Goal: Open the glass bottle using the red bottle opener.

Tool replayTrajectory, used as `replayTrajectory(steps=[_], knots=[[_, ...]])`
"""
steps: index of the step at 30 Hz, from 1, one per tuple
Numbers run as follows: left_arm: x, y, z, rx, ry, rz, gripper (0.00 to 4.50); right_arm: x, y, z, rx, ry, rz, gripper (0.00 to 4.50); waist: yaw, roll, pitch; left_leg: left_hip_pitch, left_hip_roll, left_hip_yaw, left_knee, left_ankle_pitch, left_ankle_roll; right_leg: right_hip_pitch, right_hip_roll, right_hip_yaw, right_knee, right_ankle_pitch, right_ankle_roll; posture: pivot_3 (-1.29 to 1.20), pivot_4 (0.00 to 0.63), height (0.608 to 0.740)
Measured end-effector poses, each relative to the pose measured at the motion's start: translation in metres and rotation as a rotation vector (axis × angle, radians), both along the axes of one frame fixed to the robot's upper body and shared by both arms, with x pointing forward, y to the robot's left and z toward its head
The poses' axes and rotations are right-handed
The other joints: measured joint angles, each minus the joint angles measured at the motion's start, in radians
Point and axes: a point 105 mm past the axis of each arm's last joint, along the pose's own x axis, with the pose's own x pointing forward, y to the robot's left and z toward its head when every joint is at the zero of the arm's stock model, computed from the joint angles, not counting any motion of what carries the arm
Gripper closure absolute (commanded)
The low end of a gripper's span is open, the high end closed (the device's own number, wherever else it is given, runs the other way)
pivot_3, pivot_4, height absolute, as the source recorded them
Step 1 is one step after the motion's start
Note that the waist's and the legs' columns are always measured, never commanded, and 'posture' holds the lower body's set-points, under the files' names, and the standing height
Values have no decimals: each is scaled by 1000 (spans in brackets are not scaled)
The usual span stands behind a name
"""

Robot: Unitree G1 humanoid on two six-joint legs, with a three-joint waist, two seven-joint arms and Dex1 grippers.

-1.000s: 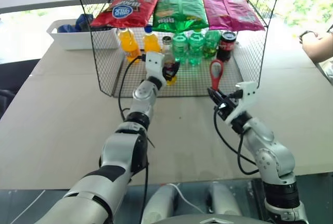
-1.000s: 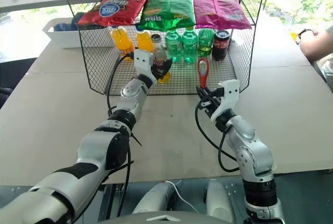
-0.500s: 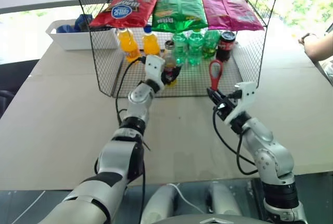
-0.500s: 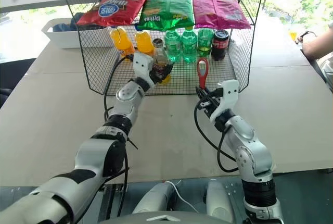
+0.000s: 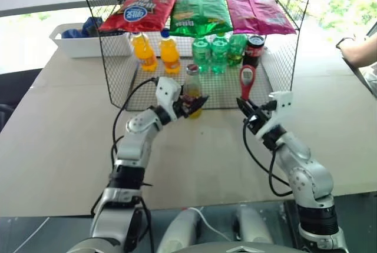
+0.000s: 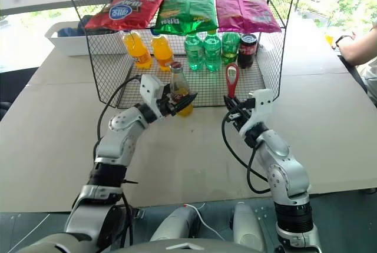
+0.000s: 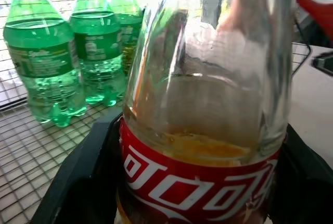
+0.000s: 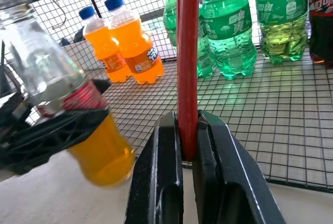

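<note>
Left end effector (image 5: 192, 100) grips glass bottle (image 5: 192, 91); left wrist view reveals red label.

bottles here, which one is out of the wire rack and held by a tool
The small glass bottle with the red label, clamped in the left tool in front of the rack. The orange, green and dark bottles stand inside it.

Layout. The glass bottle (image 5: 192, 91) stands upright between the fingers of the left gripper (image 5: 193, 101), just before the wire rack (image 5: 118, 59). To its right, well apart, the right gripper (image 5: 244, 110) clamps the bottle opener (image 5: 245, 80) (handle down, head up). Behind both grippers, plastic bottles (image 5: 212, 54) stand in the rack; snack bags (image 5: 203, 12) lie on top.
</note>
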Motion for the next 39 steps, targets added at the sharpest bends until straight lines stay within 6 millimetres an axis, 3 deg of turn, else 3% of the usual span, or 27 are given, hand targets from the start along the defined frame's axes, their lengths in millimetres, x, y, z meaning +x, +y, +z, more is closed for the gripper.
replayTrajectory(steps=[3,15,17,18,19,22,27,31,38,39], knots=[[-11,-1,-9,-2,51,-23,1707,1,-2,1,-5,-7,-6,4500,0,0,0,0,0,0,0,0,0,0,0,0,0,0,0,0,150,740],[-25,4,-15,-18,17,-24,1707,3,-4,2,-17,-12,-15,4500,9,0,0,1,0,2,-1,0,0,0,0,1,0,0,0,0,150,740],[-25,4,-15,-27,21,-30,704,3,-4,2,-18,-13,-15,4500,11,0,0,1,0,2,-1,0,0,0,0,1,0,0,0,0,150,740],[-26,4,-15,-34,25,-38,507,3,-4,2,-18,-15,-15,4500,12,0,0,1,0,2,-1,0,0,0,0,2,0,0,0,0,150,740],[-28,3,-16,-39,31,-45,8,3,-3,3,-20,-19,-16,4500,13,0,0,1,0,2,-1,0,0,0,0,2,0,0,0,0,150,740],[-28,4,-18,-41,37,-42,8,4,-3,5,-23,-25,-16,4500,16,0,0,1,0,2,-1,0,0,0,0,2,0,0,0,0,150,740],[-31,1,-2,-80,-24,-49,8,4,-2,6,-23,-35,-9,4500,18,0,0,1,0,3,0,0,0,0,0,2,0,0,0,0,150,740],[-31,1,27,-112,-113,-65,8,4,-2,6,-25,-36,-5,4500,18,0,0,1,0,3,0,0,0,0,0,2,0,0,0,0,150,740],[-32,1,31,-110,-127,-70,8,4,-2,5,-25,-34,0,4500,18,0,0,1,0,3,0,0,0,0,0,2,0,0,0,0,150,740],[-32,0,32,-110,-132,-72,249,4,-2,4,-25,-30,0,4500,18,0,0,1,0,3,0,0,0,0,0,2,0,0,0,0,150,740]])
